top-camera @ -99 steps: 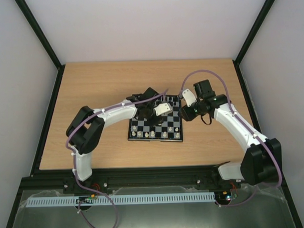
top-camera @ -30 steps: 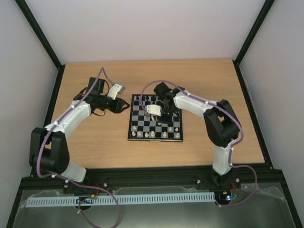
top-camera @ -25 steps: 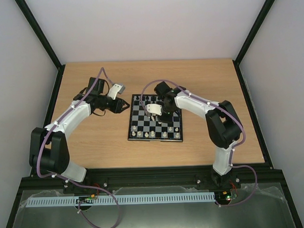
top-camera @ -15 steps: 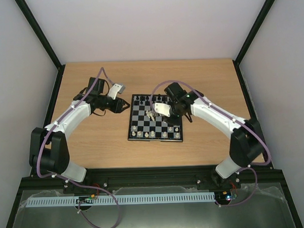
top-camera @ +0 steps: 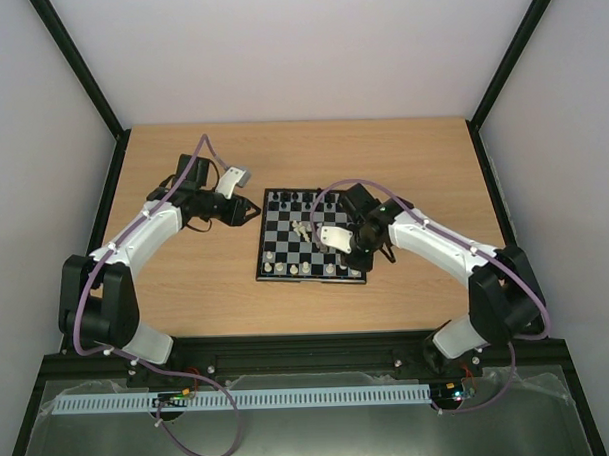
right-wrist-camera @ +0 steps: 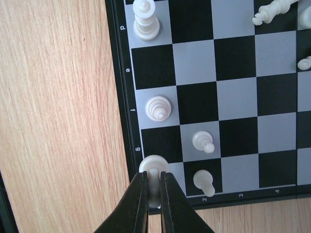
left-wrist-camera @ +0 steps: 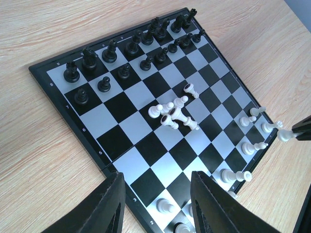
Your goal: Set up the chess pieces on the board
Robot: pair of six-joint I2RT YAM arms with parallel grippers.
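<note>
The right gripper (right-wrist-camera: 153, 180) is clamping a cream piece (right-wrist-camera: 153, 166) between its fingers. The piece's round foot is showing just past the fingertips, over a corner square of the board (right-wrist-camera: 194, 63) right beside the black border. Whether the piece's foot is touching the square cannot be told. Near it, two cream pawns (right-wrist-camera: 203, 141) are standing on neighbouring squares, and two taller cream pieces (right-wrist-camera: 159, 108) are standing further along the same edge row. In the top view this arm is reaching in from the right over the board's near right part. The left gripper (left-wrist-camera: 158, 194) is hanging with its jaws spread and nothing between them, off the board's left side above the wooden table (top-camera: 186, 282). The black pieces (left-wrist-camera: 131, 48) are standing in two rows along the board's far edge. A small heap of cream pieces (left-wrist-camera: 175, 114) is lying toppled near the middle squares.
</note>
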